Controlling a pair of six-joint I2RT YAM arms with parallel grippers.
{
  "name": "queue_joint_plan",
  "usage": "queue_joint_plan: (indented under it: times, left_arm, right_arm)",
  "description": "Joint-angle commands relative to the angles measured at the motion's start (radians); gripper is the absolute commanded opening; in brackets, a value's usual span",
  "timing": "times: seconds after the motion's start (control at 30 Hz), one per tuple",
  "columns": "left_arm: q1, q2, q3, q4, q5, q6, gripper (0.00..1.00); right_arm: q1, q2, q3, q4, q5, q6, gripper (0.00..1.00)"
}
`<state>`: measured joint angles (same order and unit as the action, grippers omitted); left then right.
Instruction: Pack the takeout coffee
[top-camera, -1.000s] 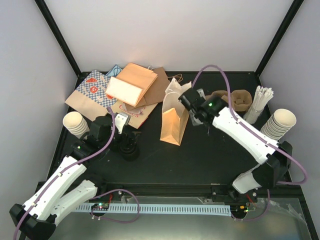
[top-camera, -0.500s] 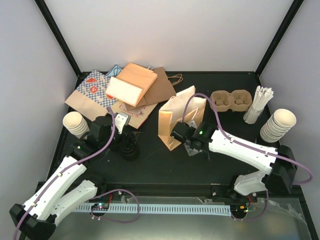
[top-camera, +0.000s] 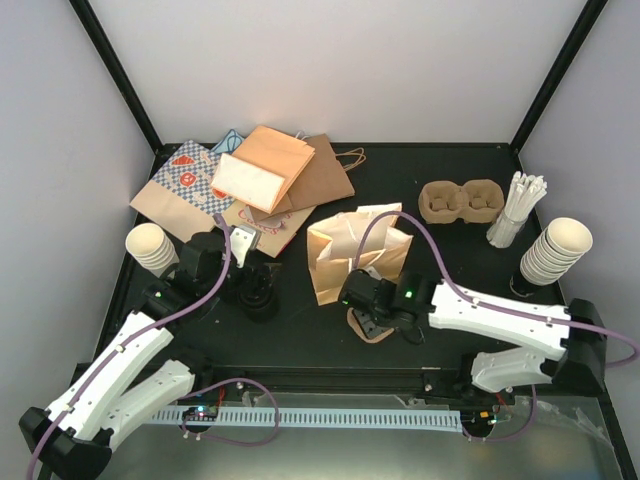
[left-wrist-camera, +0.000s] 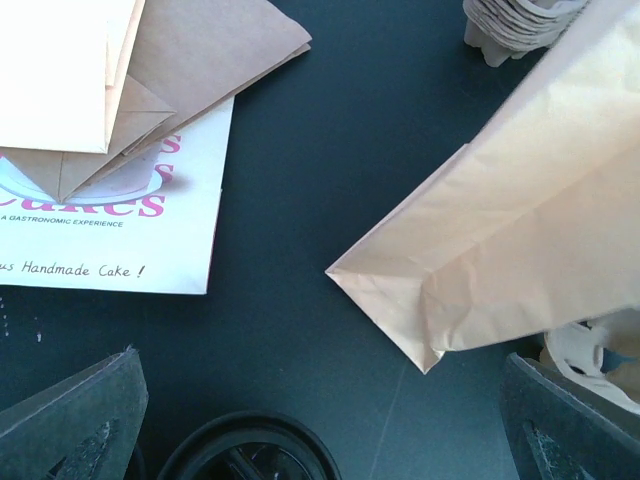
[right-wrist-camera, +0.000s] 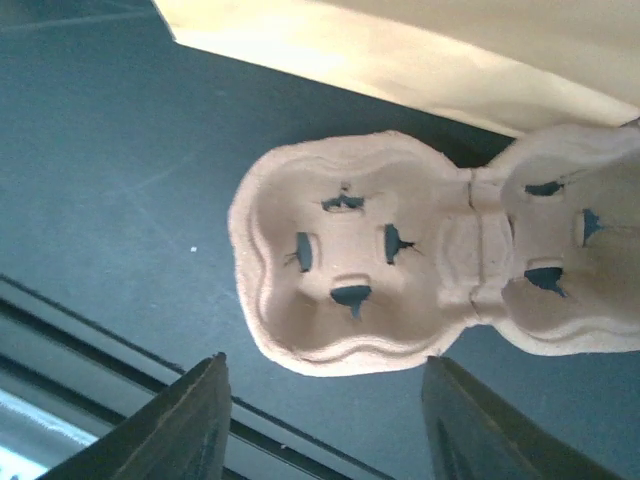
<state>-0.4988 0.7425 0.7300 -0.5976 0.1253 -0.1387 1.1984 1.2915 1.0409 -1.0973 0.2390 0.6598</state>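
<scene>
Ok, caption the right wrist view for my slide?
Right gripper with open fingers over a brown pulp two-cup carrier lying on the black table beside a tan paper bag.

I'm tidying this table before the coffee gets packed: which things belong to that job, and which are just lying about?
For the job:
pulp carrier near the front edge
tan paper bag beside it, probably

Lying about:
spare carriers at the back
left cup stack and right cup stack, both lidless
flat bag pile
white straws
black lids
</scene>
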Motion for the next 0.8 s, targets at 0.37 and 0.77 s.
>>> queue_joint_plan:
  times: [0.37,0.77]
  left_arm:
    - [0.004,0.001,0.003,0.002,-0.027,0.005,0.99]
    - [0.003,0.001,0.001,0.003,-0.026,0.006,0.99]
  right_arm:
    - [-0.099,-0.291,-0.139,0.182,-0.049,0.049,0.83]
    - [-0.135,-0.358,-0.349,0.355,0.151,0.189,0.83]
